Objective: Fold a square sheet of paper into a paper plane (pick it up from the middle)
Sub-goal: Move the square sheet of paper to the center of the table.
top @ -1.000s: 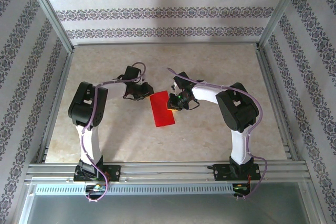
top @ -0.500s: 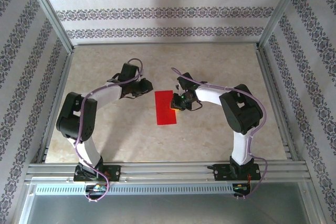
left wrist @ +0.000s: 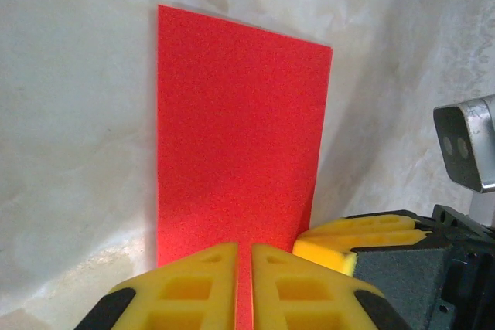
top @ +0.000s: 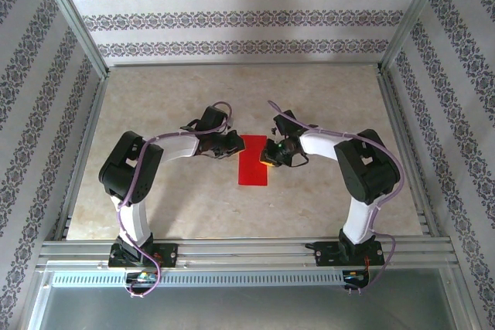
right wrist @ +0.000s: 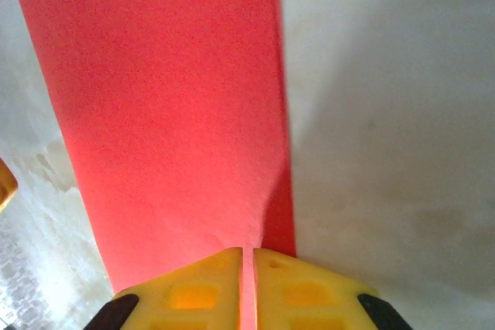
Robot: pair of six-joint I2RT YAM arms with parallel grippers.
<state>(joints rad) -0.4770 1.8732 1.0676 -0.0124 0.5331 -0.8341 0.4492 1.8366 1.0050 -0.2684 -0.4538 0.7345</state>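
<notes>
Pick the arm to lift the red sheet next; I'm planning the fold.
Right, probably: right gripper rests nearly shut on the red paper mid-edge; left gripper rests shut near a corner.

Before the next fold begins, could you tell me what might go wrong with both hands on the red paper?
The left hand and right hand both appear to reach the thin sheet of paper from opposite sides, so pinching it and pulling apart could tear it. The paper lies flat at the right hand's fingertips, but pressing there may set a stray crease. The two hands sit very close together, so they might collide.
</notes>
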